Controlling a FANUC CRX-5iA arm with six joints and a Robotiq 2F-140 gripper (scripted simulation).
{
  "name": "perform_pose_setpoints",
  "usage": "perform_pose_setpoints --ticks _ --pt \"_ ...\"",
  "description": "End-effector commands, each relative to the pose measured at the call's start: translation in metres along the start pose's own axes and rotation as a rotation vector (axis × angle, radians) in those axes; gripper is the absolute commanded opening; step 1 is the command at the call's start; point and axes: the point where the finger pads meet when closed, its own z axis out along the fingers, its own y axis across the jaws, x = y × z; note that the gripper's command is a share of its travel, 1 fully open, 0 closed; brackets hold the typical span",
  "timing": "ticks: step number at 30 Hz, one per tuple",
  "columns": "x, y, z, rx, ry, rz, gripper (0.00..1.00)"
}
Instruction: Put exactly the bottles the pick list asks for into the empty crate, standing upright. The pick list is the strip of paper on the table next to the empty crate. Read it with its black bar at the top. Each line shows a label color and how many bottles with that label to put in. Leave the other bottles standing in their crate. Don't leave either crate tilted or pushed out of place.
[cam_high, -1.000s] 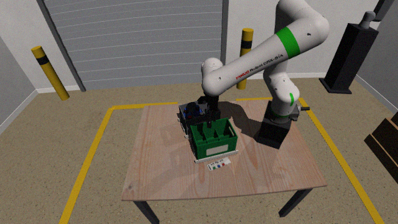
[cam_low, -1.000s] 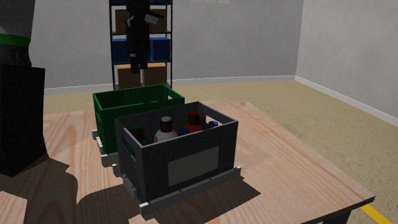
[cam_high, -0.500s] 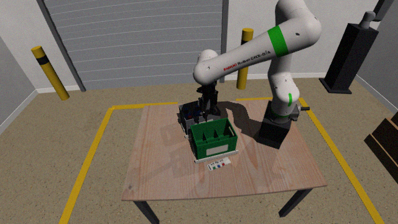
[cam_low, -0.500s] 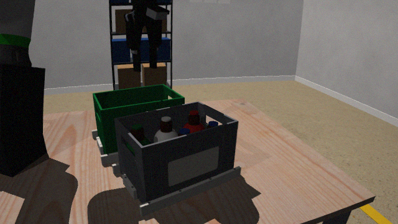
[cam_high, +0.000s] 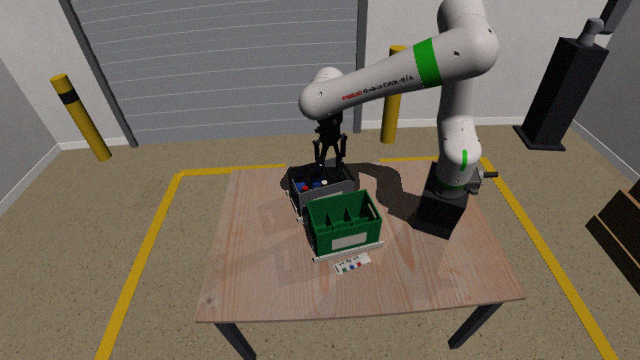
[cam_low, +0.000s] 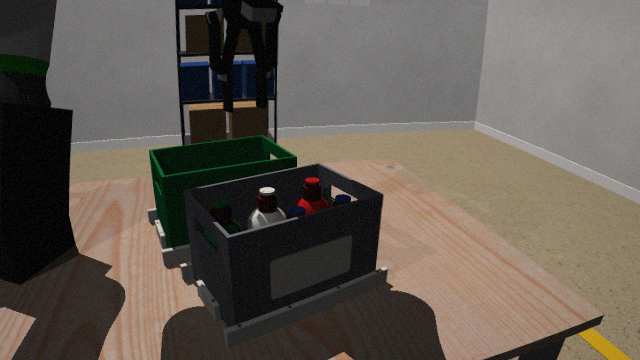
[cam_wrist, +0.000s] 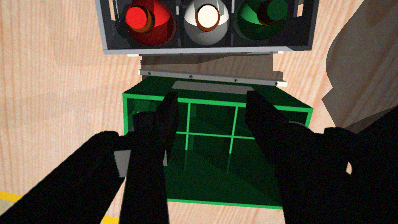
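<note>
My gripper (cam_high: 330, 156) hangs high above the two crates, fingers partly apart with nothing between them; it also shows in the exterior view (cam_low: 243, 102) and in the wrist view (cam_wrist: 211, 102). The dark grey crate (cam_low: 285, 240) holds a red-labelled bottle (cam_wrist: 145, 20), a white-labelled bottle (cam_wrist: 206, 17), a green-labelled bottle (cam_wrist: 265, 15) and blue-capped bottles (cam_low: 296, 211), all upright. The green crate (cam_wrist: 215, 150) stands right beside it, empty, with dividers inside. The pick list (cam_high: 352, 263) lies in front of the green crate; its marks are too small to read here.
Both crates sit level in light grey holders on the wooden table (cam_high: 350, 256). The robot's black base (cam_high: 442, 205) stands at the table's right rear. A shelf rack with boxes (cam_low: 227, 75) stands behind the table, and yellow posts (cam_high: 80, 117) stand on the floor.
</note>
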Motion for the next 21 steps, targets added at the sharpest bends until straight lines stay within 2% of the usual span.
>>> perform_pose_setpoints --ticks 1,5,7,21 --pt "0.016 0.001 -0.005 0.001 0.000 -0.001 0.44" --pt "0.035 0.002 -0.010 0.001 0.000 -0.001 0.44" --pt "0.035 0.002 -0.010 0.001 0.000 -0.001 0.44" --pt "0.102 0.008 -0.028 0.001 0.000 -0.001 0.44"
